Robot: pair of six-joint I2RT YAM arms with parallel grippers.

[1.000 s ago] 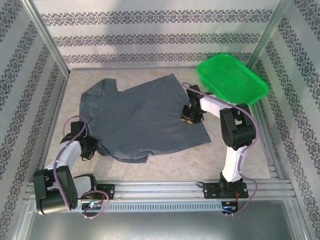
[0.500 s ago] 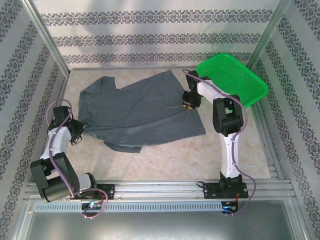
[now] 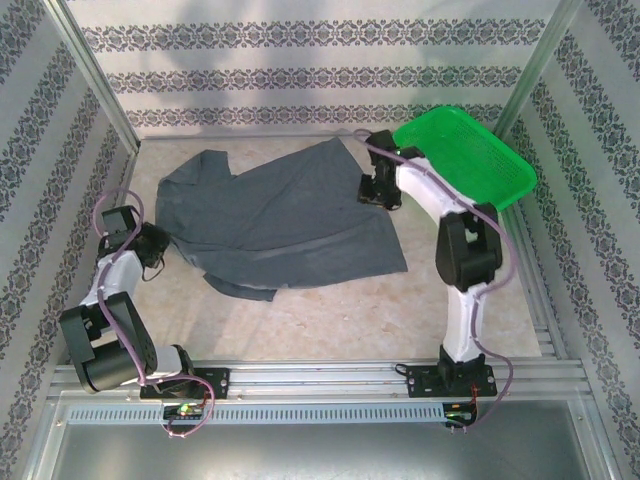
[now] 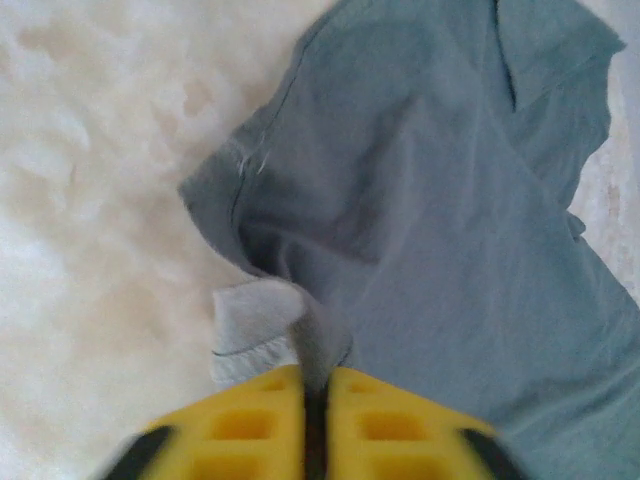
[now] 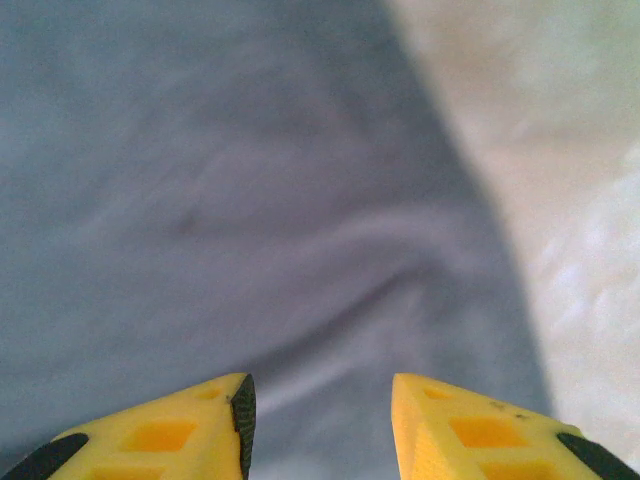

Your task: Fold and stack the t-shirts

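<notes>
Top view: One dark slate-grey t-shirt (image 3: pixel 285 225) lies spread and rumpled on the table (image 3: pixel 330 310), at the centre and toward the back. Its collar end points to the back left, and its hem runs down the right side. The left gripper (image 3: pixel 150 247) sits at the shirt's left edge, touching the fabric. The right gripper (image 3: pixel 380 190) stands over the shirt's right edge, just beside a green mesh basket (image 3: pixel 465 155). The basket is tilted in the back right corner, apart from the shirt.

Left wrist view: The left gripper (image 4: pixel 315 385) has its yellow fingers (image 4: pixel 245 425) drawn almost together. A raised ridge of t-shirt (image 4: pixel 450 220) fabric is pinched in the narrow slit between them. Just left of the pinch, a small flap is turned over and shows a lighter side. Bare table (image 4: pixel 90 200) lies to the left.

Right wrist view: The right gripper (image 5: pixel 320 400) has its fingers (image 5: pixel 190 425) spread apart with nothing between them. It hangs above wrinkled t-shirt (image 5: pixel 220 200) cloth. The shirt's edge runs down the right, with bare table (image 5: pixel 570 200) beyond it.
</notes>
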